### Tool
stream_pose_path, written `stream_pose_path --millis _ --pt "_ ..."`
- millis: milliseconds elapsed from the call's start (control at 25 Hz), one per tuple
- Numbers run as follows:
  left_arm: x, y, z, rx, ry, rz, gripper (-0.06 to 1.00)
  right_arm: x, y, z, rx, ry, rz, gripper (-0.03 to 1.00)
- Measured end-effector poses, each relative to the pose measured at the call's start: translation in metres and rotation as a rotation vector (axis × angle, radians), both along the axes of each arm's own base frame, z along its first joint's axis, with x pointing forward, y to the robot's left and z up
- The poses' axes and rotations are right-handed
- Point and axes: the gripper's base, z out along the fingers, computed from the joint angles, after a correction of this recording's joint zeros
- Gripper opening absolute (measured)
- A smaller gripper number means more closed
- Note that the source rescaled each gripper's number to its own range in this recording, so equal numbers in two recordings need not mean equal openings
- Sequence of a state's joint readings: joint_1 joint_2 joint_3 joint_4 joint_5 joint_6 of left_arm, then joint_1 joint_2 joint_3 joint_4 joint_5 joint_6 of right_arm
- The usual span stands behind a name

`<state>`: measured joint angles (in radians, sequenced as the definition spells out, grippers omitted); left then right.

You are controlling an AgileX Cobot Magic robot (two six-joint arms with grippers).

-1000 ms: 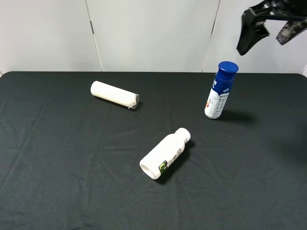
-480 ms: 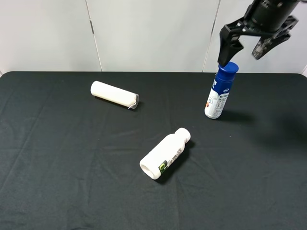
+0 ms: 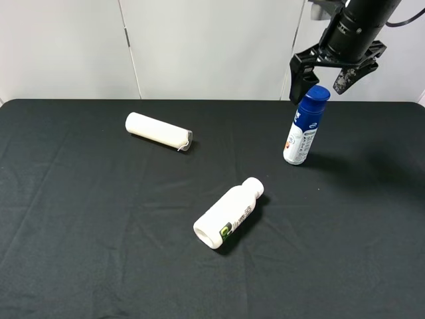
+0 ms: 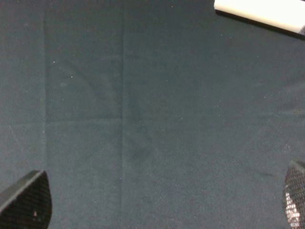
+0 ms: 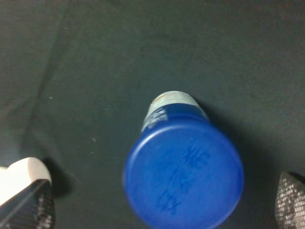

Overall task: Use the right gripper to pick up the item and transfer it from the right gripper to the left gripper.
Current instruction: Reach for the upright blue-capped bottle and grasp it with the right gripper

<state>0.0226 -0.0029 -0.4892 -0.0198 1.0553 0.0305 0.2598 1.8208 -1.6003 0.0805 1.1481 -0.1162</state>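
The item [image 3: 304, 127], a slim white bottle with a dark-blue cap and a blue-and-white label, stands upright at the right rear of the black table. My right gripper [image 3: 322, 81] is open just above it, one finger on each side of the cap, not touching. In the right wrist view the blue cap [image 5: 183, 174] lies between the two fingertips [image 5: 289, 200]. My left gripper [image 4: 157, 202] is open and empty over bare cloth; it is out of the exterior high view.
A plain white tube [image 3: 158, 130] lies at the left rear and shows in the left wrist view [image 4: 262, 12]. An all-white bottle with a green-black logo [image 3: 229, 212] lies on its side mid-table. The black cloth [image 3: 99, 232] covers the table.
My right gripper has moved left and down from the upper right corner to just above the item's blue cap, staying open. The bottles and the tube have not moved.
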Motion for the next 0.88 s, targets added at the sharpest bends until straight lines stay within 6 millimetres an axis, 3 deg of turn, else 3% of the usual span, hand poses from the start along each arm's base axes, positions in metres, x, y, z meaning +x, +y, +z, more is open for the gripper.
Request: stream_pose_path --millis 280,880 --pt "0.000 0.000 0.000 0.000 0.000 0.000 0.93 0.013 0.002 -0.025 -0.028 0.030 0.001 1.00" --pt "0.000 0.000 0.000 0.000 0.000 0.000 0.93 0.023 0.005 -0.053 -0.040 0.083 0.000 1.00"
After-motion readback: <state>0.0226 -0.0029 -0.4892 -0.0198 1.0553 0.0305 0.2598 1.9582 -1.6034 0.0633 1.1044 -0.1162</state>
